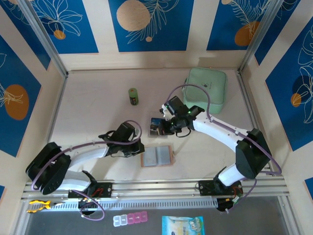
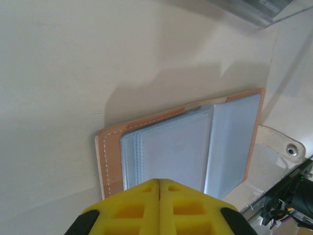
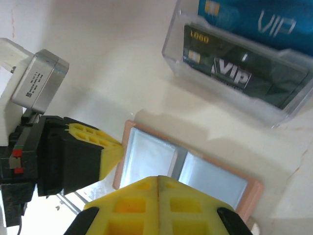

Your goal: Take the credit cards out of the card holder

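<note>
The salmon-pink card holder (image 1: pixel 156 156) lies open and flat on the table, its pale grey clear pockets (image 2: pixel 186 147) facing up and its snap tab (image 2: pixel 281 145) off to one side. Two credit cards, a dark one (image 3: pixel 239 73) and a blue one (image 3: pixel 254 17), sit in a clear plastic piece (image 1: pixel 156 126) beyond the holder. My left gripper (image 2: pixel 159 180) is shut with nothing in it, its tip at the holder's left edge (image 1: pixel 141 148). My right gripper (image 3: pixel 158 177) is shut and empty too, hovering over the cards (image 1: pixel 166 128).
A mint-green zip pouch (image 1: pixel 206 89) lies at the back right and a small green cylinder (image 1: pixel 133 96) stands at the back middle. A metal rail (image 1: pixel 156 188) runs along the near edge, with small pill boxes (image 1: pixel 129 219) beyond it. Walls close in the table's sides.
</note>
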{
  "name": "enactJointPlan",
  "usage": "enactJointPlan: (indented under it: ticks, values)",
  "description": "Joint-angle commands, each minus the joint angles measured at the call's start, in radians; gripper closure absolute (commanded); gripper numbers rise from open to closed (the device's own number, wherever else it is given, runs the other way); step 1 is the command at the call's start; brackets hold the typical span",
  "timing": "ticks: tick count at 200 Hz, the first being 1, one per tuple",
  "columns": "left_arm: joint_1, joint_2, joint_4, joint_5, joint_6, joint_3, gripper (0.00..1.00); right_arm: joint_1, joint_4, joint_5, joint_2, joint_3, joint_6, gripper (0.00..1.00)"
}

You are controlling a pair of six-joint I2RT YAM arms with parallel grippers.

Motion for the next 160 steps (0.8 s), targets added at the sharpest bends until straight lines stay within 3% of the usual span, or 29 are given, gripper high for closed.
enactJointPlan:
  ticks: [1,58,160]
  values:
    - [-0.024,0.014,-0.014,-0.038,-0.011,0.003,0.95,0.038,0.004,-0.031,-0.031,-0.045,0.124,0.95]
    - [-0.072,0.006,-0.087,-0.118,-0.012,0.008,0.97,0.139,0.035,-0.004,-0.006,-0.103,0.2,0.79]
    - [-0.096,0.043,-0.067,-0.134,-0.029,-0.008,0.97,0.215,0.102,-0.009,0.104,-0.12,0.27,0.76]
